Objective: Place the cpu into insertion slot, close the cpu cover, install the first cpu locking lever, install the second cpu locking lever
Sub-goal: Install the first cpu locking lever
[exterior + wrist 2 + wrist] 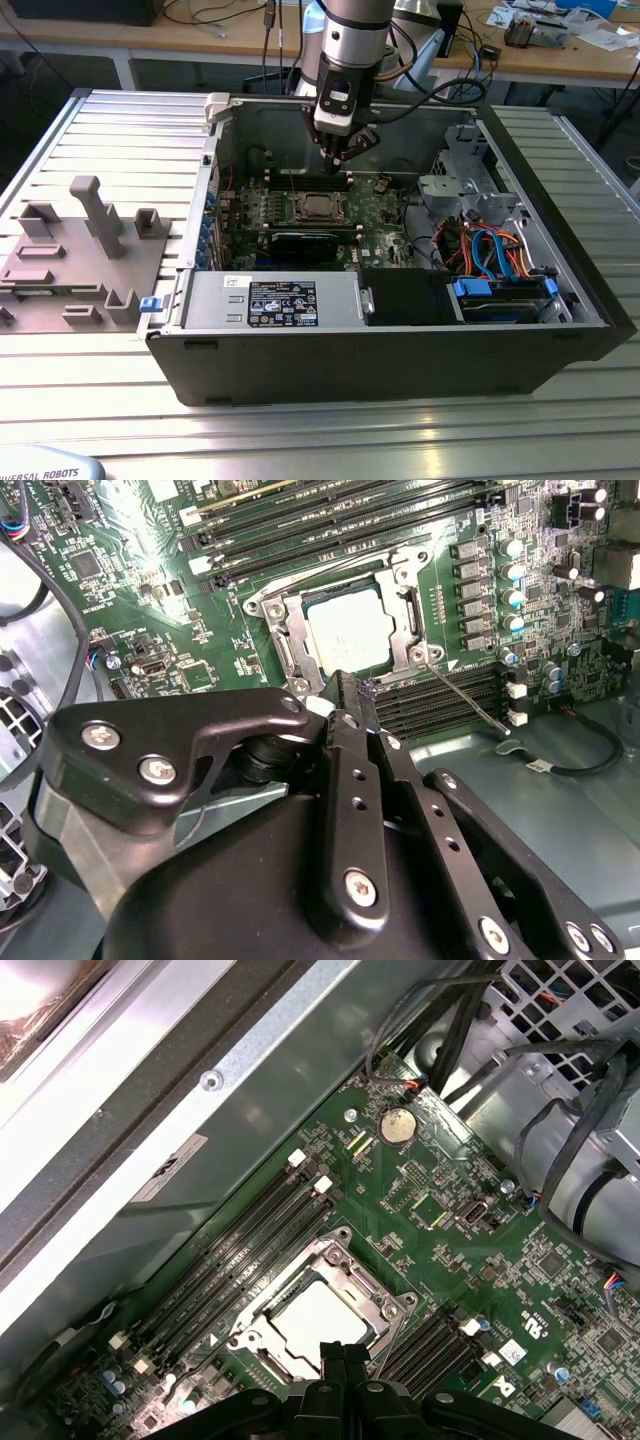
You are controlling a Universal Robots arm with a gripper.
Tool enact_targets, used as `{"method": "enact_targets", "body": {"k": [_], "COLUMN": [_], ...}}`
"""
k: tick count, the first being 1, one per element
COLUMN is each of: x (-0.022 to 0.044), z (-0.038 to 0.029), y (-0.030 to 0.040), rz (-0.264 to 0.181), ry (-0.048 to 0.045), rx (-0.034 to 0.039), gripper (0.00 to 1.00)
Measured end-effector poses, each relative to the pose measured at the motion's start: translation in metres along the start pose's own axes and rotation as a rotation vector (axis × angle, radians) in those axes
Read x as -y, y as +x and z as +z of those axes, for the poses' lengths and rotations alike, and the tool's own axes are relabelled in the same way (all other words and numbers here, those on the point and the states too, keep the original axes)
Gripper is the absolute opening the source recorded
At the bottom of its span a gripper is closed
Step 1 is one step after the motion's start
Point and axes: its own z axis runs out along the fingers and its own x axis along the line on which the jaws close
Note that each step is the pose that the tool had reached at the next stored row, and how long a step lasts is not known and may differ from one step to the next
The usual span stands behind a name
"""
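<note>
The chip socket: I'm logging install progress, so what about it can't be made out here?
Exterior view: the socket is too small to tell whether it is latched.
First wrist view: the end effector hides one socket edge.
Second wrist view: the end effector covers one socket corner.

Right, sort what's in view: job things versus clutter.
Job: chip; cover frame around it; wire lever; tool.
Clutter: coin battery; memory slots; power supply; cables; grey blocks.
</note>
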Motion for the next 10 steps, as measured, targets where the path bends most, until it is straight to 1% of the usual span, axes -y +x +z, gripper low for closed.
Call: {"method": "enact_targets", "body": {"k": [10], "x": [0.0], "z": [0.0001], "y": [0.0], "rz": [-0.005], "ry": [0.0001], "rx": [0.0002], "gripper": [0.11]}}
